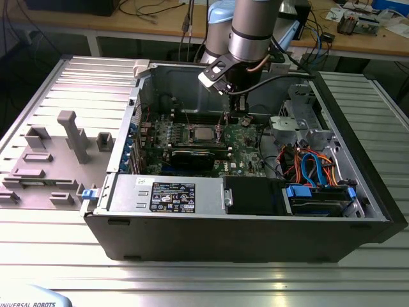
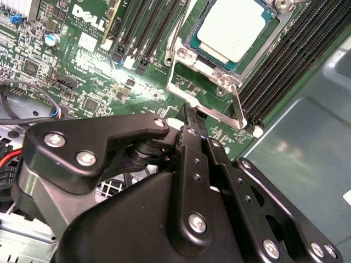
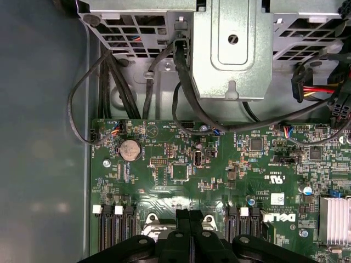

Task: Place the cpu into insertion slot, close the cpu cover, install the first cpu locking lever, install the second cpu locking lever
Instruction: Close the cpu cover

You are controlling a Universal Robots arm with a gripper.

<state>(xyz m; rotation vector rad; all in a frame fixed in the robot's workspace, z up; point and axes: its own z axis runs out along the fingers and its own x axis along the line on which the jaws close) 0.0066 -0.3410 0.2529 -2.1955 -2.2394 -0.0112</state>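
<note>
Gripper (image 2: pixel 189 114) is squeezed shut with nothing in it, low beside a locking lever (image 2: pixel 239 107) near the cpu (image 2: pixel 236 30), maybe to push it

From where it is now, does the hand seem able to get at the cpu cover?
Probably yes. The cpu cover stands open beside the cpu with nothing over it, and the hand hangs close beside it; no cable or card stands between them.
</note>
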